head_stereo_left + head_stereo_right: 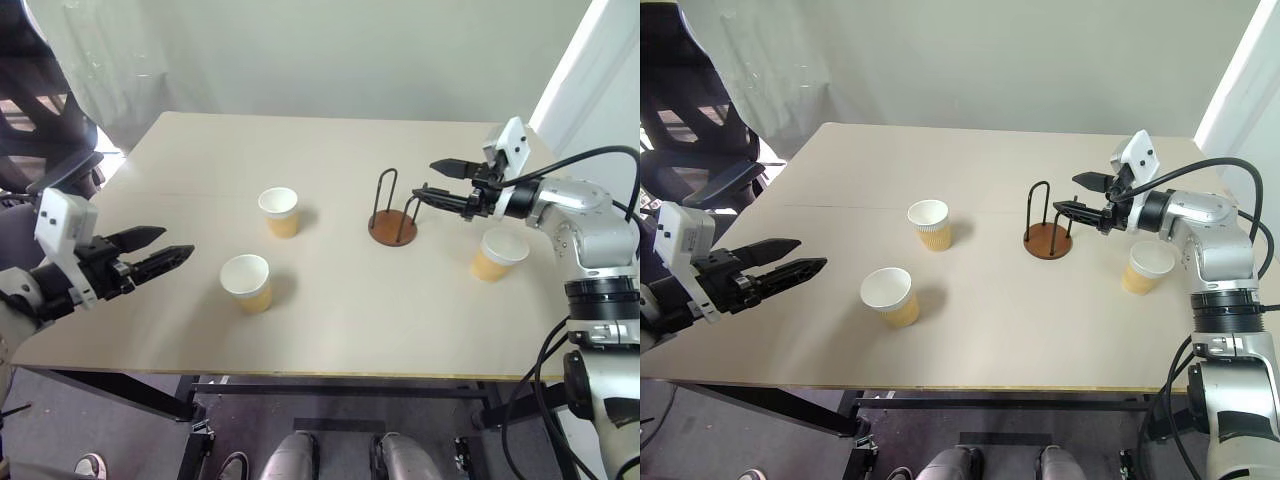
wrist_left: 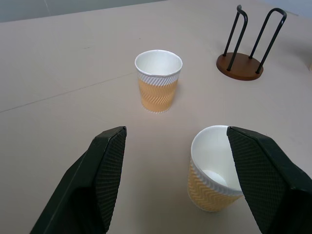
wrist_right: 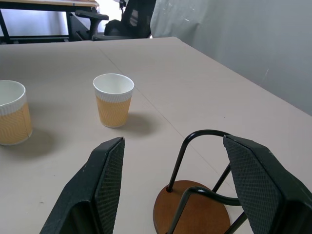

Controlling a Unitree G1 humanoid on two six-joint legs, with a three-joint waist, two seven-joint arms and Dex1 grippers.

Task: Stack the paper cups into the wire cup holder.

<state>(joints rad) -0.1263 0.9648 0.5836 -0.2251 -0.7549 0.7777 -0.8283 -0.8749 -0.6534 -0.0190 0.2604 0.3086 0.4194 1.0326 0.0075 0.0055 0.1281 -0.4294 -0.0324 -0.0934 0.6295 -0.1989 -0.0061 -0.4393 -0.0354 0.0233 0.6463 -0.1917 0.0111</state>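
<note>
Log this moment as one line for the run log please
cups: three paper cups upright on table, none stacked | wire cup holder: empty | left gripper: open, near front cup | right gripper: open, by holder

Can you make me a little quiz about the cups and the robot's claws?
1. How many paper cups stand upright on the table?
2. True or false: a cup already sits inside the wire cup holder.
3. Which gripper is right beside the holder: A) left gripper B) right gripper?

Key
1. Three: one near the left gripper, one in the middle, one below the right arm.
2. False, the holder is empty.
3. B. Its fingers are open and hold nothing; the left gripper is open too, facing the nearest cup.
</note>
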